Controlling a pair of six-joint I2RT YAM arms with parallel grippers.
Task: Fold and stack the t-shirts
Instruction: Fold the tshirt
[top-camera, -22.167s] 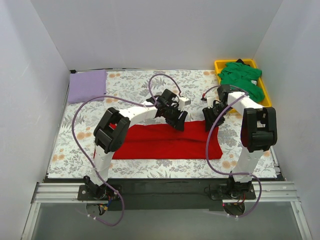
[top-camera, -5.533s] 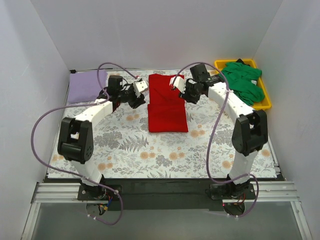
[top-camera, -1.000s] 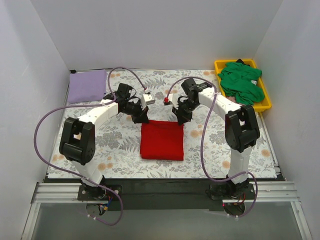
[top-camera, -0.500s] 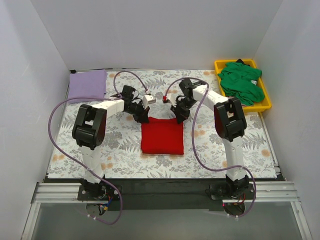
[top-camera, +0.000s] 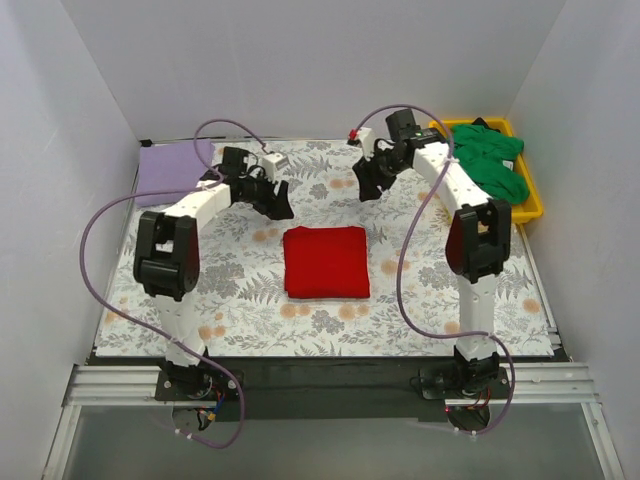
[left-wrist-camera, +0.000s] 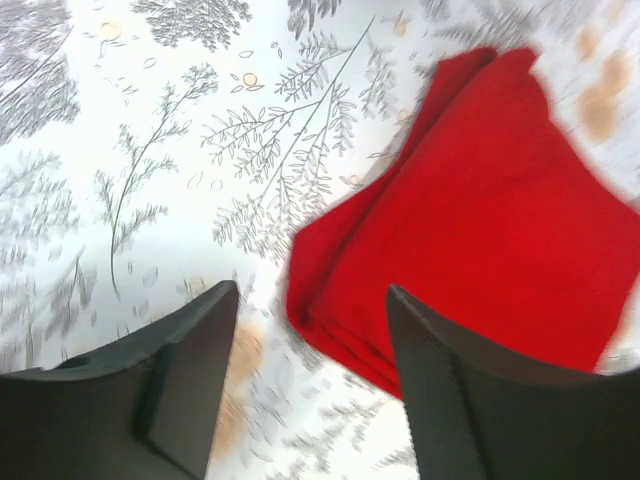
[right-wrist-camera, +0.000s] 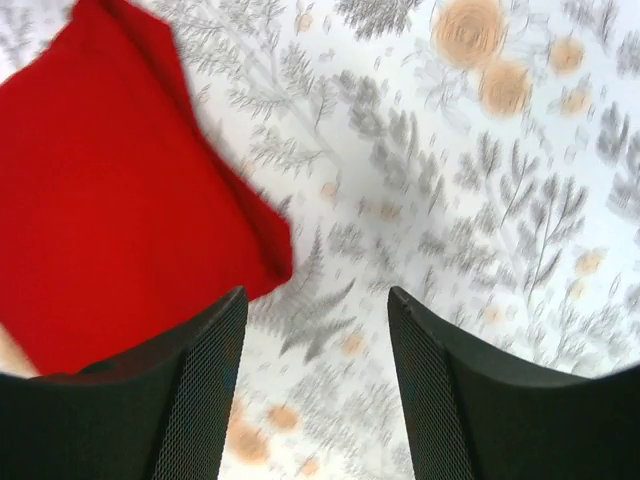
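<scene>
The red t-shirt (top-camera: 326, 262) lies folded into a small square in the middle of the floral cloth. It also shows in the left wrist view (left-wrist-camera: 480, 220) and in the right wrist view (right-wrist-camera: 110, 200). My left gripper (top-camera: 281, 206) is open and empty, above the cloth just past the shirt's far left corner. My right gripper (top-camera: 365, 187) is open and empty, above the cloth past the shirt's far right corner. The lavender t-shirt (top-camera: 173, 172) lies folded at the far left. The green t-shirt (top-camera: 487, 163) lies crumpled in the yellow tray (top-camera: 533, 200).
The floral table cloth (top-camera: 220, 290) covers the table. White walls close in the left, back and right sides. The yellow tray stands at the far right corner. Purple cables loop over both arms.
Both grippers have let go of the red shirt's far edge and risen back and apart. The folded shirt lies still on the cloth.
</scene>
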